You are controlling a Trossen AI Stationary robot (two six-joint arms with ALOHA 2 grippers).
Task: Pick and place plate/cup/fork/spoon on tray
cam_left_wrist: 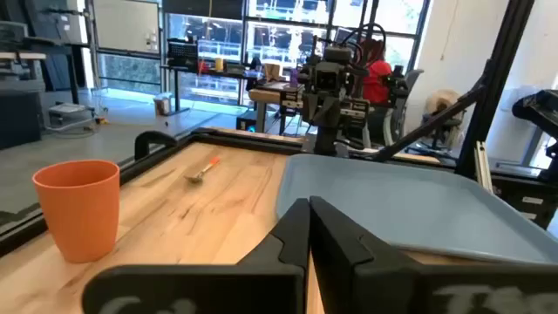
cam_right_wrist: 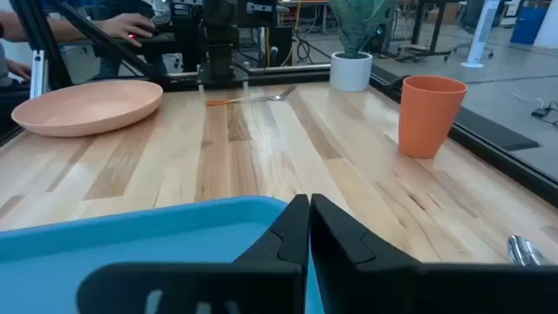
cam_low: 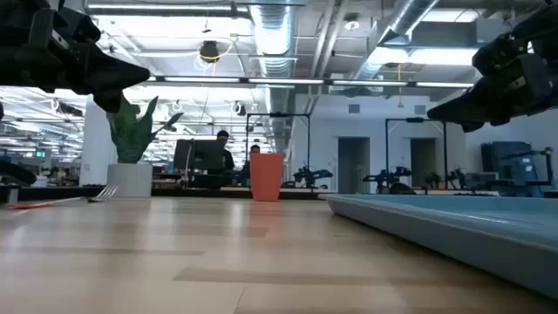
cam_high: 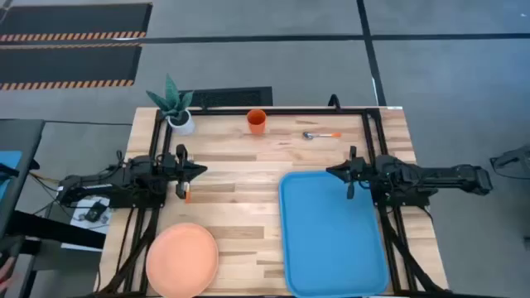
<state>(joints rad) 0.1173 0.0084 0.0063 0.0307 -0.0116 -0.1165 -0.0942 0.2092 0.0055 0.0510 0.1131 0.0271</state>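
The salmon-orange plate (cam_high: pixel 182 259) lies at the near left of the table. The light-blue tray (cam_high: pixel 331 236) lies at the near right. The orange cup (cam_high: pixel 257 122) stands upright near the far edge, the spoon (cam_high: pixel 321 135) lies to its right. The fork (cam_right_wrist: pixel 253 97) lies on the table below my left gripper; in the high view only its orange handle (cam_high: pixel 187 194) shows. My left gripper (cam_high: pixel 199 171) hovers shut above the table's left part. My right gripper (cam_high: pixel 333 172) hovers shut above the tray's far edge. Both are empty.
A white pot with a green spiky plant (cam_high: pixel 177 112) stands at the far left corner. A dark frame (cam_high: pixel 273 110) runs along the table's far and side edges. Bare wood (cam_high: pixel 240 199) lies between plate, tray and cup. People show in the room beyond.
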